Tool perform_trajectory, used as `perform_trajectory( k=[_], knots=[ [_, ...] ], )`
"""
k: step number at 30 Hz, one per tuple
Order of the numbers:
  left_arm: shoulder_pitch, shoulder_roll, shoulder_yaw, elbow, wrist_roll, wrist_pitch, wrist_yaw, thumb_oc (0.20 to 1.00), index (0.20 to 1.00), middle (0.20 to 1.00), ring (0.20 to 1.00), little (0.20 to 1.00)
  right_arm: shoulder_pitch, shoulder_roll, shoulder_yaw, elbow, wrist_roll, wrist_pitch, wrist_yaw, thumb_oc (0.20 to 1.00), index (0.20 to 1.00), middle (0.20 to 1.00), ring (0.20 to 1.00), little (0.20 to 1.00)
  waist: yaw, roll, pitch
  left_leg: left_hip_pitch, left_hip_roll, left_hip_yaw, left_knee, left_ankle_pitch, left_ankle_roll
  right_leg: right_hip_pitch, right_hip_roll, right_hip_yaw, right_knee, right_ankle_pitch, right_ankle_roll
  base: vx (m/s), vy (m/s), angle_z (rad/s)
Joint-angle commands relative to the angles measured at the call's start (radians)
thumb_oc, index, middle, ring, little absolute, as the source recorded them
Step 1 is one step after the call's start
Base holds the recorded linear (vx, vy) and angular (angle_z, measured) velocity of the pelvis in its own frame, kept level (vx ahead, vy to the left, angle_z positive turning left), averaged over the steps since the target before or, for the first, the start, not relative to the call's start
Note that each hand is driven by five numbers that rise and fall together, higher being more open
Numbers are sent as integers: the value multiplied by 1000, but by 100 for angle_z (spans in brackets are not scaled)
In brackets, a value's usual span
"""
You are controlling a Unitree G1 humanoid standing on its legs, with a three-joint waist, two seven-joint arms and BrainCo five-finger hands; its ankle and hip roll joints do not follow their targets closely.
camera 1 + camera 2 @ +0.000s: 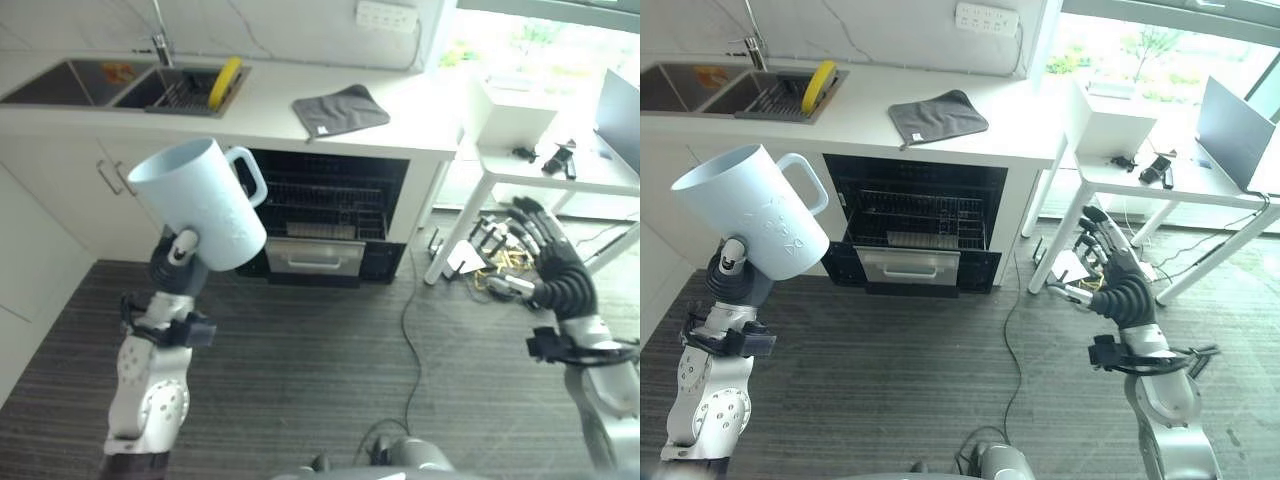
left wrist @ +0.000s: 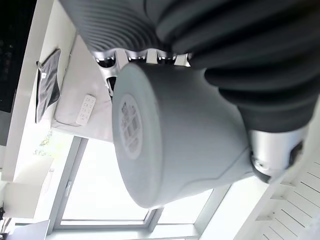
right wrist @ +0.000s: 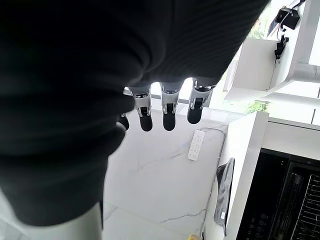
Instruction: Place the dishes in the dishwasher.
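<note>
In front of the open dishwasher [image 1: 325, 215], we hold a pale blue mug [image 1: 203, 200] up in our left robot hand [image 1: 178, 250], tilted so its mouth faces up and to the left and its handle points toward the dishwasher. The mug hangs in the air, well above the dark striped floor [image 1: 300, 350] and in front of the white cabinet [image 1: 80, 190] under the sink. In the left wrist view the mug's base [image 2: 131, 127], with a round label on it, faces the camera, and the fingers [image 2: 127, 57] curl round its wall, so this robot hand is grasping the mug.

Our right robot hand [image 1: 1110, 275] hovers off to the right, well apart from the dishwasher, near the leg of a white side table [image 1: 1160, 185]. Its fingers [image 3: 169, 112] are straight and relaxed, holding nothing.

The dishwasher sits under the white counter [image 1: 400, 110]; its door is down and a wire rack [image 1: 330, 205] shows inside (we cannot tell what, if anything, lies on it). On the counter above it lies a grey cloth [image 1: 340, 110]. To the left is a double sink [image 1: 120, 85] with a faucet [image 1: 160, 35] behind it and a yellow item [image 1: 224, 82] leaning in the right basin. A laptop [image 1: 1235, 135] stands on the side table.
</note>
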Motion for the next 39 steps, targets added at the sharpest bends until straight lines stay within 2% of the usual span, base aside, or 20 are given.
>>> perform_trajectory(
  k=[1,5,9,11,12,15,16,18,19,20,21,22,23,25,27,29,33,34,35,39],
  knots=[
    [-12,34,0,-66,-18,-72,-30,200,200,200,200,200,-74,-6,-17,-19,58,-78,-9,1000,1000,1000,1000,1000,-24,5,-1,-13,23,16,-1,29,-66,102,23,-14,-57,128,15,195,-149,52],
    [-11,38,-25,-78,-37,-66,-22,200,200,200,200,200,-105,-11,10,-12,38,-43,-63,1000,1000,1000,1000,1000,-26,9,-23,8,33,25,-1,8,-74,158,41,-6,-160,112,-5,182,-184,29],
    [-14,40,-33,-87,-45,-51,6,200,200,200,200,200,-126,-18,27,-17,33,-17,-70,1000,1000,1000,1000,1000,-30,15,-34,25,37,48,13,-1,-84,202,53,20,-200,106,-20,166,-160,4],
    [-10,39,-31,-90,-55,-46,13,200,200,200,200,200,-120,-24,23,-20,38,-14,-63,1000,1000,1000,1000,1000,-34,13,-29,0,45,66,96,-9,-103,221,53,32,-204,98,-31,114,-166,-9],
    [-8,38,-29,-92,-61,-43,12,200,200,200,200,200,-113,-30,16,-24,42,-13,-61,1000,1000,1000,1000,1000,-38,8,-23,-30,59,88,194,2,-119,229,48,36,-207,94,-41,56,-184,-8],
    [4,28,-34,-105,-74,-52,-5,200,200,200,200,200,-99,-48,2,-20,41,-24,-59,1000,1000,1000,1000,1000,-34,-5,8,-190,107,89,527,95,-177,257,39,40,-225,96,-80,15,-177,8],
    [6,21,-32,-104,-73,-54,-11,200,200,200,200,200,-101,-47,-1,-14,35,-25,-56,1000,1000,1000,1000,1000,-33,-10,14,-225,122,94,569,91,-177,267,36,42,-239,100,-84,38,-101,5],
    [5,19,-34,-100,-75,-60,-15,200,200,200,200,200,-112,-46,2,-4,32,-25,-62,1000,1000,1000,1000,1000,-33,-11,18,-241,151,112,553,79,-172,280,34,40,-260,108,-81,78,10,-1],
    [9,20,-32,-99,-85,-62,-19,200,200,200,200,200,-119,-49,-1,-1,37,-21,-64,1000,1000,1000,1000,1000,-37,-5,13,-219,173,126,463,68,-169,282,35,37,-268,107,-75,157,182,-7],
    [19,23,-24,-95,-103,-70,-24,200,200,200,200,200,-120,-50,-6,1,39,-21,-58,1000,1000,1000,1000,1000,-42,9,6,-179,191,135,295,75,-167,284,36,40,-271,98,-64,197,264,-17],
    [29,25,-17,-93,-115,-75,-29,200,200,200,200,200,-114,-51,-13,0,42,-23,-49,1000,1000,1000,1000,1000,-43,18,1,-155,200,130,184,95,-174,287,38,46,-273,91,-57,270,361,-17],
    [46,24,-6,-92,-136,-80,-36,200,200,200,200,200,-99,-56,-31,-7,54,-26,-24,1000,1000,1000,1000,1000,-47,31,-8,-113,219,119,39,140,-191,297,39,56,-277,77,-48,256,341,12],
    [50,20,-6,-85,-144,-87,-40,200,200,200,200,200,-91,-60,-41,-11,61,-27,-10,1000,1000,1000,1000,1000,-47,37,-11,-119,251,109,-1,166,-211,309,36,59,-279,63,-46,253,337,20],
    [53,12,-11,-67,-155,-108,-60,200,200,200,200,200,-92,-71,-56,-9,63,-25,-9,1000,1000,1000,1000,1000,-46,48,-12,-155,291,101,-1,221,-238,326,33,51,-279,43,-48,227,337,-10],
    [63,4,-17,-63,-161,-118,-66,200,200,200,200,200,-95,-81,-65,-6,64,-16,-10,1000,1000,1000,1000,1000,-48,52,-15,-164,312,119,-1,207,-246,334,12,28,-279,34,-45,231,387,-9],
    [59,2,-16,-61,-158,-111,-60,200,200,200,200,200,-92,-76,-73,-11,66,-4,-7,1000,1000,1000,1000,1000,-49,54,-19,-151,304,145,-1,195,-244,342,-9,2,-279,37,-31,228,403,-7],
    [33,8,-13,-66,-153,-83,-53,200,200,200,200,200,-72,-47,-83,-44,58,10,-7,1000,1000,1000,1000,1000,-43,45,-31,-127,247,135,-1,149,-215,345,-60,-23,-264,48,14,203,376,-5],
    [-14,14,-12,-66,-136,-39,-47,200,200,200,200,200,-81,-20,-71,-47,29,22,-40,1000,1000,1000,1000,1000,-29,29,-34,-112,200,129,-1,121,-187,322,-111,-49,-210,52,52,310,689,6],
    [-40,15,-11,-64,-125,-18,-53,200,200,200,200,200,-100,2,-64,-39,20,27,-52,1000,1000,1000,1000,1000,-13,18,-37,-114,165,122,-1,101,-159,316,-137,-61,-175,54,62,281,655,25],
    [-56,19,-14,-74,-121,7,-47,200,200,200,200,200,-108,22,-43,-38,-20,28,-59,1000,1000,1000,1000,1000,8,6,-39,-120,121,112,-1,83,-116,296,-153,-53,-71,80,60,98,307,17]
  ],
)
